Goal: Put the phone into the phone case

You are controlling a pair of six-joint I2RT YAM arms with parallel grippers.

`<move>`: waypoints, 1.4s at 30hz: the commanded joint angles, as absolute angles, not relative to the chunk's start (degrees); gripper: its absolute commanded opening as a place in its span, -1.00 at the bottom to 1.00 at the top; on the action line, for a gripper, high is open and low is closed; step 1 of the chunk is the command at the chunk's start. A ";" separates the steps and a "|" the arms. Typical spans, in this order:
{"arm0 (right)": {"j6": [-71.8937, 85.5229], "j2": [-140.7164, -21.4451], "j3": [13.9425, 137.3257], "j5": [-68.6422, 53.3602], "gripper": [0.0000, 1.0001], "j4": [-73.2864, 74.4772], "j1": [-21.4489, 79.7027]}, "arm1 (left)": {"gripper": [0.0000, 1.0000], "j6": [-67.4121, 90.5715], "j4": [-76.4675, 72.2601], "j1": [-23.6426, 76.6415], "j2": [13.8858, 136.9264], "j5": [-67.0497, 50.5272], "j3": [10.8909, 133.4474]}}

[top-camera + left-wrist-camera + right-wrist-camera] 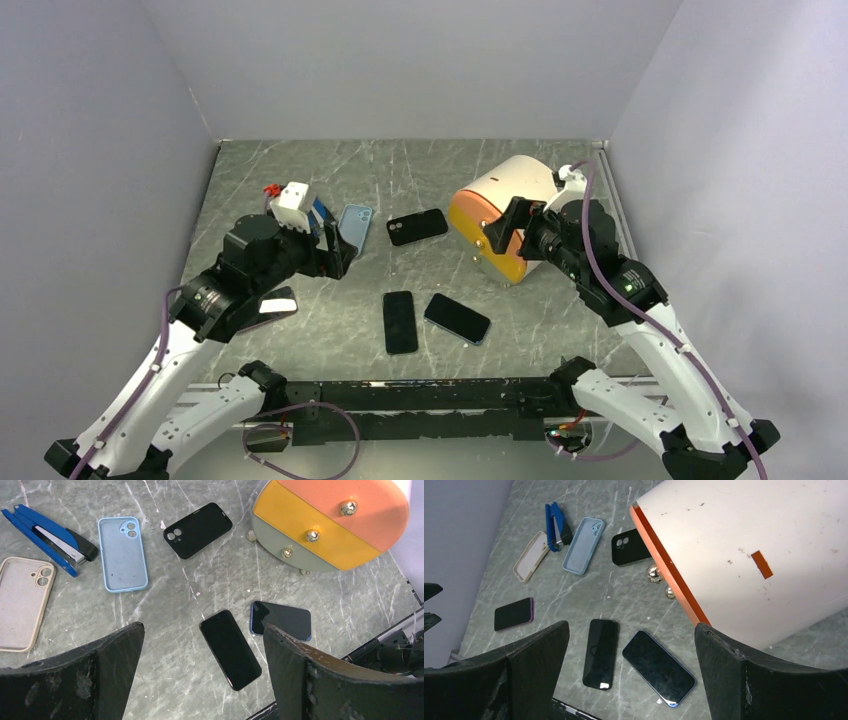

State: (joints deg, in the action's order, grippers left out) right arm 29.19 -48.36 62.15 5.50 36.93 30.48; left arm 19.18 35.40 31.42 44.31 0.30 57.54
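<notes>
On the marbled grey table (560, 330), seen from above, lay three phones, all face up with dark screens. The black phone (400, 322) sat near the middle. The blue-edged phone (457, 318) lay just beside it at 3 o'clock, not touching. The purple-edged phone (272, 304) was well apart at 9 o'clock, partly hidden under the left arm.

There were three phone cases, all empty and open side up. The black case (417, 226) lay at 12 o'clock from the black phone and the light blue case (355, 226) at 11 o'clock. The beige case (22, 602) showed best in the left wrist view, at 8 o'clock from the light blue one. One blue stapler (47, 537) lay near both, at 10 o'clock from the light blue case.

One rounded container (505, 215) lay on its side at 2 o'clock from the black phone. It had a white body and a face banded orange, yellow and grey with three metal knobs (312, 535).

The left gripper (201, 629) hung above the table with its jaws spread wide, grasping nothing. The right gripper (631, 627) hovered just beside the container, likewise released and empty. No phone sat in any case.
</notes>
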 commanded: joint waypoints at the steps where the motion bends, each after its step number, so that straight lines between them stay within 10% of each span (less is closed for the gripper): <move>1: 29.45 -46.84 62.17 6.57 0.98 36.11 30.61 | 0.88 18.79 34.94 31.59 43.09 -0.09 58.41; 16: 26.72 -46.00 60.38 -4.30 0.97 32.88 30.66 | 0.88 18.20 36.90 31.58 41.37 3.24 57.31; 23: 28.01 -48.71 57.59 -11.19 0.65 28.73 31.87 | 0.87 18.14 38.99 31.61 39.92 8.75 56.60; 42: 30.27 -69.39 58.55 12.46 0.46 26.33 56.18 | 0.87 20.07 42.61 31.62 31.88 24.92 54.73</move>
State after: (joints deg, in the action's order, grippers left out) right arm 25.61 -63.68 56.29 4.49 25.89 55.31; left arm 19.16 42.17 31.44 33.10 20.01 54.92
